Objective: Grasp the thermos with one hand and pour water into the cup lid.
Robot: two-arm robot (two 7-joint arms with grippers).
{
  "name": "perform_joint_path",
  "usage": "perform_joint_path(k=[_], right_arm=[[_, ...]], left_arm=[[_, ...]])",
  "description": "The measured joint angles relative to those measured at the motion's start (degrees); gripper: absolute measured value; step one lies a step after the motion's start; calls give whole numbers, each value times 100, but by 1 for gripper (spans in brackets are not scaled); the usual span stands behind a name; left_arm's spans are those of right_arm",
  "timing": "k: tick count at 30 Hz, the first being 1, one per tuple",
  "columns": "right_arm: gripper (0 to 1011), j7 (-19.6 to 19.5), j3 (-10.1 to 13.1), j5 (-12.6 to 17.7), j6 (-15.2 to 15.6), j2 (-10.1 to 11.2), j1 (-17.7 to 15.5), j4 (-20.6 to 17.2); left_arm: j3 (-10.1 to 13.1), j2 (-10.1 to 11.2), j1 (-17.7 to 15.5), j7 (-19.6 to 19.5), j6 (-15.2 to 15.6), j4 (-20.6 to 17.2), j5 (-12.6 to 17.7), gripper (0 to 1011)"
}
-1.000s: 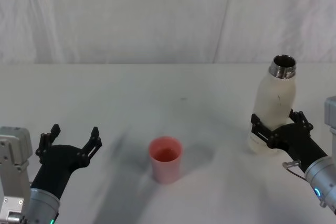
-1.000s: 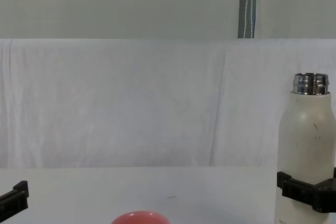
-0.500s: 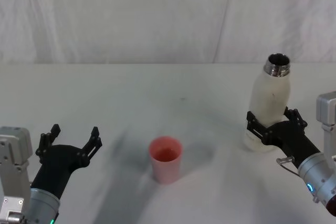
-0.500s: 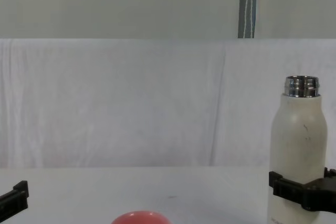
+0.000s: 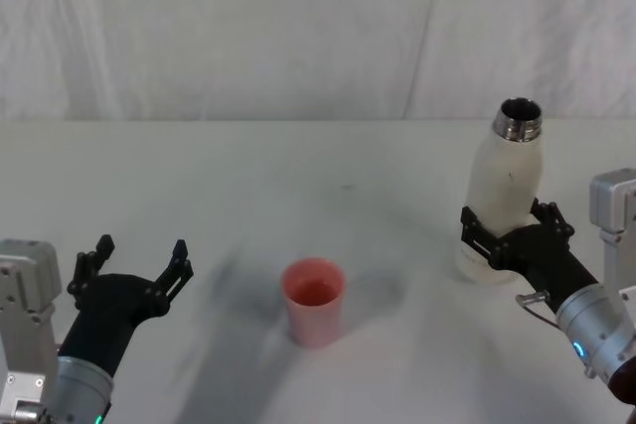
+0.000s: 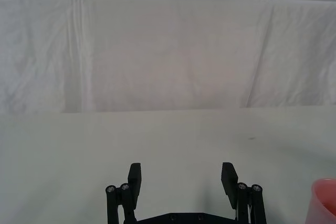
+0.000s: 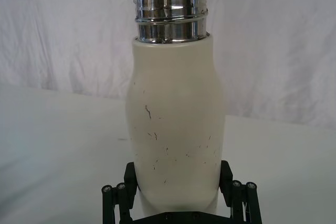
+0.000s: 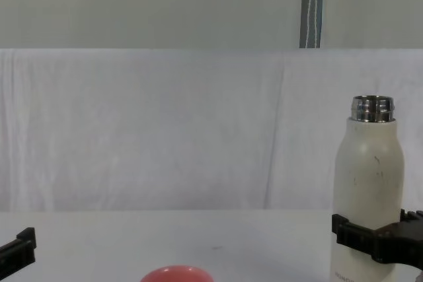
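Thermos point(image 5: 507, 196), clamped low in right gripper point(image 5: 509, 237), shifted left from frame's right edge toward central cup lid point(image 5: 314, 300); pour approaching. Left gripper point(image 5: 131, 267) parked, spread apart, lower left.

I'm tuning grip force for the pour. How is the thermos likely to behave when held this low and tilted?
The thermos is tall and the right gripper clamps it near the base, so it will probably lever against the fingers when tilted. Its matte cream wall looks rigid and should not slip easily. The open steel neck means any water inside may shift and spill early.
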Motion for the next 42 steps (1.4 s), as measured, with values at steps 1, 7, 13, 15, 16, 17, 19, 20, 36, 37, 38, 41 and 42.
perform_joint_path(k=[1, 7, 13, 15, 16, 17, 19, 20, 36, 37, 38, 41, 42], right_arm=[[956, 1, -1, -1, 0, -3, 3, 5], [956, 8, -6, -2, -1, -31, 28, 38], [956, 8, -7, -1, 1, -59, 48, 68], [956, 8, -7, 0, 6, -63, 54, 73], [956, 8, -6, 0, 11, -65, 61, 81], [956, 8, -6, 0, 18, -67, 66, 90], [956, 8, -5, 0, 25, -68, 70, 94], [956, 8, -3, 0, 33, -69, 72, 96], [956, 3, -27, -33, 70, -88, 101, 165], [956, 3, -28, -34, 70, -88, 103, 170], [956, 3, -31, -38, 71, -88, 109, 182], [956, 3, -34, -45, 74, -87, 118, 202], [956, 4, -35, -47, 73, -87, 120, 206]], left_arm=[[0, 0, 0, 0, 0, 0, 0, 1001], [0, 0, 0, 0, 0, 0, 0, 1001], [0, 0, 0, 0, 0, 0, 0, 1001], [0, 0, 0, 0, 0, 0, 0, 1001], [0, 0, 0, 0, 0, 0, 0, 1001], [0, 0, 0, 0, 0, 0, 0, 1001], [0, 0, 0, 0, 0, 0, 0, 1001], [0, 0, 0, 0, 0, 0, 0, 1001], [0, 0, 0, 0, 0, 0, 0, 1001], [0, 0, 0, 0, 0, 0, 0, 1001], [0, 0, 0, 0, 0, 0, 0, 1001], [0, 0, 0, 0, 0, 0, 0, 1001], [0, 0, 0, 0, 0, 0, 0, 1001]])
